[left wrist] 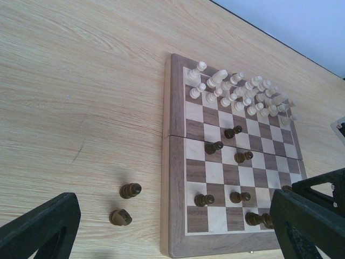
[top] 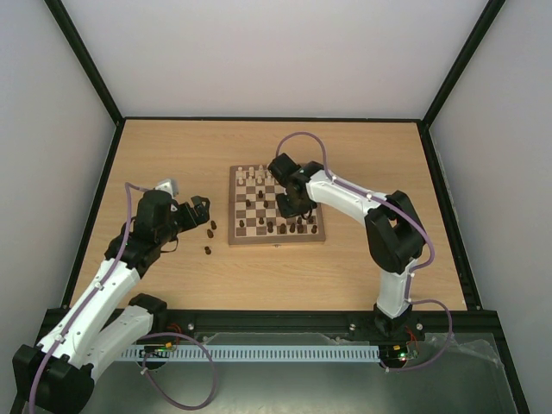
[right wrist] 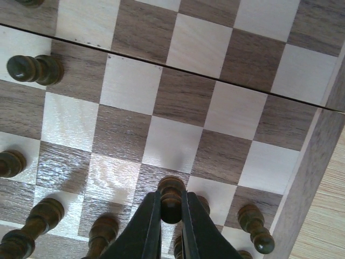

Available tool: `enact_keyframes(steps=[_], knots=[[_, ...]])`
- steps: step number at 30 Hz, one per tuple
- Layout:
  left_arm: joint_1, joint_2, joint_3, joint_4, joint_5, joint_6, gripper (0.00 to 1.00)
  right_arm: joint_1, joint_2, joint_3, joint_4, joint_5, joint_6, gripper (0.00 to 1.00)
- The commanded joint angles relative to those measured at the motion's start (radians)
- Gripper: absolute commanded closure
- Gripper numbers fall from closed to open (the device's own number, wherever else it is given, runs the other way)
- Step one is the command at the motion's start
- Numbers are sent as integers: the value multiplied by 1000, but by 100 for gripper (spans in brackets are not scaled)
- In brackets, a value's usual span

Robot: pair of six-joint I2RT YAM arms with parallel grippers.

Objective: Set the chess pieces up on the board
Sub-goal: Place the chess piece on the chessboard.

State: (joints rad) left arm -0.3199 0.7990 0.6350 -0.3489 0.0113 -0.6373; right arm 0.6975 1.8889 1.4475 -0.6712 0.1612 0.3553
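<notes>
The board (top: 276, 241) lies mid-table, with pale chess pieces (left wrist: 237, 91) packed along its far rows and dark chess pieces (left wrist: 237, 155) scattered over the near half. My right gripper (right wrist: 171, 216) is shut on a dark piece (right wrist: 171, 195), held over the board's near right squares (right wrist: 183, 140) among other dark pieces (right wrist: 254, 226). My left gripper (left wrist: 175, 232) hangs open left of the board, its fingers (left wrist: 43, 226) wide apart. Below it, three dark pieces (left wrist: 130, 190) (left wrist: 120, 217) lie on the table beside the board's left border (left wrist: 173, 205).
The three loose dark pieces (top: 212, 227) (top: 208, 251) lie left of the board on the wooden table (top: 172, 155). Black frame rails (top: 95, 198) and white walls close in the table's sides and back.
</notes>
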Motion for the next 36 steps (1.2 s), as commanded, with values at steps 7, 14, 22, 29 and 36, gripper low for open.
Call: enact_keyframes(steps=[7,14,22,29,36], knots=[[5,-6,-13,21,9,-7,1,23,4,-15,-10,-22,2,95],[5,-3,-16,26,12,-10,1,28,9,-30,-13,-28,1,95],[5,2,-16,28,13,-10,1,34,14,-46,-6,-32,1,95],[5,2,-18,31,15,-13,1,35,18,-56,-1,-32,1,94],[5,2,-19,31,16,-15,1,35,10,-64,1,-27,1,83]])
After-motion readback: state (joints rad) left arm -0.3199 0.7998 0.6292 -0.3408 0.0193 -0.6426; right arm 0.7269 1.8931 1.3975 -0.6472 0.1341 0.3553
